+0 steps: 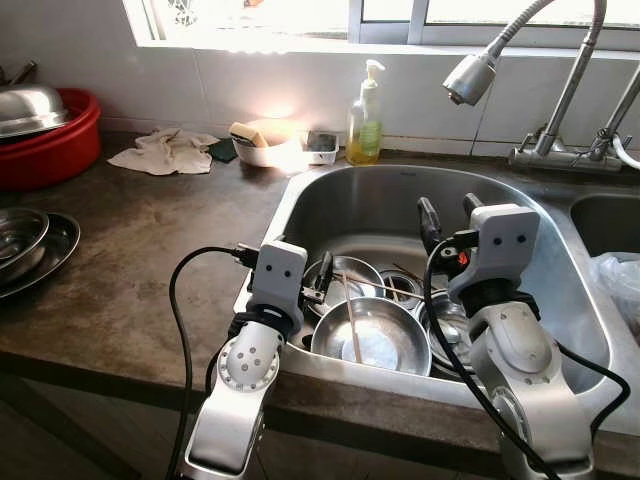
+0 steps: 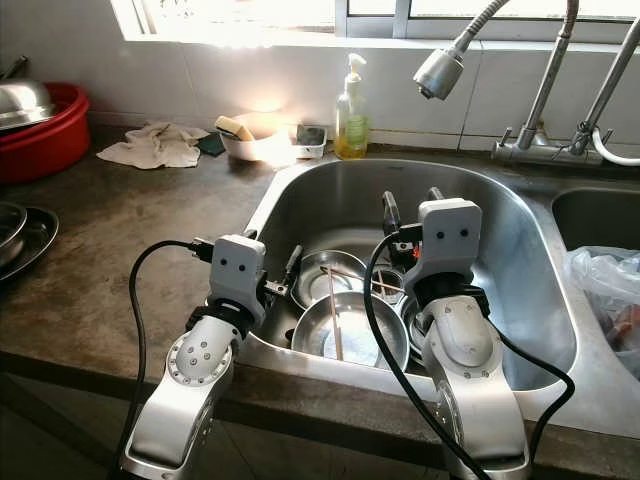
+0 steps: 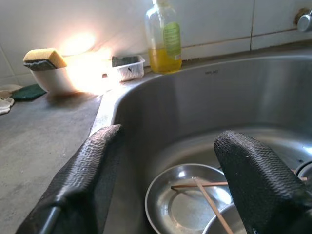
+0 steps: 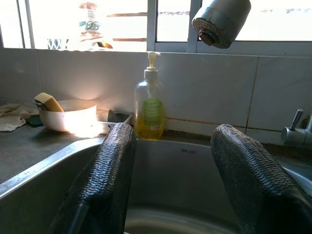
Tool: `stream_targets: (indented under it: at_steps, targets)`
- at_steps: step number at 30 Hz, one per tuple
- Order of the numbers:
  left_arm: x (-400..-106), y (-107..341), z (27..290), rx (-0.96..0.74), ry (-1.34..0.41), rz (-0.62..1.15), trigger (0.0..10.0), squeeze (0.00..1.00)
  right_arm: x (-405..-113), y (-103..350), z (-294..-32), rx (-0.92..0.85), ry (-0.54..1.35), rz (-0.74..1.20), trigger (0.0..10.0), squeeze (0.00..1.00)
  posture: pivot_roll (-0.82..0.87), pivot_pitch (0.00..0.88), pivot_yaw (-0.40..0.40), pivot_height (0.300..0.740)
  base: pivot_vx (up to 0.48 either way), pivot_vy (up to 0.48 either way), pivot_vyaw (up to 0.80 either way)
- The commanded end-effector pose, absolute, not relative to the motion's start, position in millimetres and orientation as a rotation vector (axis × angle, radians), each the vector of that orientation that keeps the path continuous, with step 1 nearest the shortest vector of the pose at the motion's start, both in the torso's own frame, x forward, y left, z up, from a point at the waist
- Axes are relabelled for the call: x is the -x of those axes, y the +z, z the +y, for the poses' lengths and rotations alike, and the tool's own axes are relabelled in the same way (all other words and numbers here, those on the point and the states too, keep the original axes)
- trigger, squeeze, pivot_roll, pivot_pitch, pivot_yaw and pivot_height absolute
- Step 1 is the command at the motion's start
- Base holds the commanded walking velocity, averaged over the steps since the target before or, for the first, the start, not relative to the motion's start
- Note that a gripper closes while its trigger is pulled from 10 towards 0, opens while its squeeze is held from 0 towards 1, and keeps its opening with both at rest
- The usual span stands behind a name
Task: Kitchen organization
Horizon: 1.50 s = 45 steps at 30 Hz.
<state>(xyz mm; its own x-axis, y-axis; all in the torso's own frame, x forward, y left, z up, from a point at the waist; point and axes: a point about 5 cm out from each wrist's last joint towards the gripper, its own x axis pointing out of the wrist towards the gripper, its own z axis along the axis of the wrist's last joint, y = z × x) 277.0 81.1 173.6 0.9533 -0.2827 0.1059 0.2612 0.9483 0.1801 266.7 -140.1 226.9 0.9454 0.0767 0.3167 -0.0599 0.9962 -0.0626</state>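
A steel sink holds several steel bowls; the largest bowl lies at the front with chopsticks across it. A shallower steel dish sits behind it. My left gripper is open at the sink's front left corner, one finger over the rim and the other over the dishes, holding nothing. My right gripper is open and empty above the middle of the sink, raised over the bowls and pointing at the back wall and the soap bottle.
A spray faucet head hangs over the sink's back right. On the back ledge stand a white bowl with a sponge and a cloth. A red basin and stacked steel plates are on the counter at left. A plastic bag lies at right.
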Motion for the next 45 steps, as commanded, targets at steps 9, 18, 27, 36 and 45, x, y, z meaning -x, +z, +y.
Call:
stream_targets:
  at_steps: [9, 18, 27, 36, 45]
  targets:
    - [-275.8, 177.4, 81.7, -0.174, -0.262, -0.148, 10.0, 0.00, -266.9, 226.8, -139.5, 0.046, 0.076, -0.318, 10.0, 0.00, 0.02, 0.051, -0.022, 0.740, 0.000, 0.000, 0.00]
    - [-275.4, 178.0, 79.6, -0.173, -0.268, -0.154, 10.0, 0.00, -267.1, 227.0, -139.2, 0.044, 0.077, -0.317, 10.0, 0.00, 0.02, 0.050, -0.022, 0.740, 0.000, 0.000, 0.00]
    - [-277.8, 180.1, 84.9, -0.179, -0.230, -0.161, 10.0, 0.00, -267.1, 226.8, -138.9, 0.042, 0.077, -0.317, 10.0, 0.00, 0.02, 0.050, -0.021, 0.740, 0.000, 0.000, 0.00]
    - [-276.0, 175.6, 81.1, -0.181, -0.257, -0.138, 10.0, 0.00, -267.4, 225.5, -138.6, 0.043, 0.079, -0.314, 10.0, 0.00, 0.02, 0.044, -0.018, 0.740, 0.000, 0.000, 0.00]
    - [-268.9, 180.9, 79.5, -0.168, -0.271, -0.181, 10.0, 0.00, -265.5, 220.4, -140.2, 0.052, 0.082, -0.296, 10.0, 0.00, 0.02, 0.031, -0.018, 0.740, 0.000, 0.000, 0.00]
